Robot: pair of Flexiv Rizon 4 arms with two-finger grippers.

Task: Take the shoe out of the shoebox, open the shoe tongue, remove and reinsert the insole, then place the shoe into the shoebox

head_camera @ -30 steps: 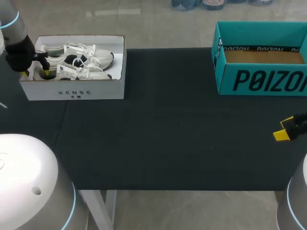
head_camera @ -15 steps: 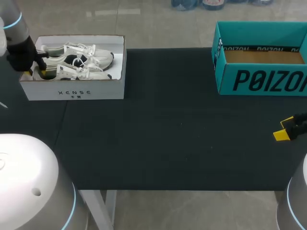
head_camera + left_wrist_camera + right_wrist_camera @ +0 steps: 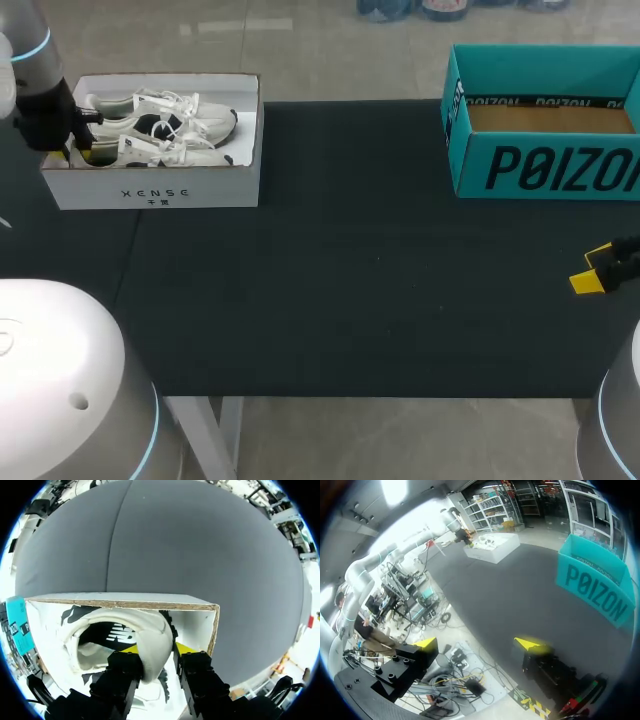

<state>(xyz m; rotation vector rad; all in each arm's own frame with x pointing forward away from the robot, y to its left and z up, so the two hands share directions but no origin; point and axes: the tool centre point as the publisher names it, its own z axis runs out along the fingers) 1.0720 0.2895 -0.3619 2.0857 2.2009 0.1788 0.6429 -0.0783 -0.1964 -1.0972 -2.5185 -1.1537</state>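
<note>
Left gripper (image 3: 157, 650) is clamping the heel collar of the white lace-up sneaker (image 3: 150, 630), which is lying in the white cardboard shoebox (image 3: 150, 185) at the table's 10 o'clock. A straight vertical lift is advised, so the box wall is cleared. Right gripper (image 3: 475, 642) is being parked wide open at 4 o'clock.
</note>
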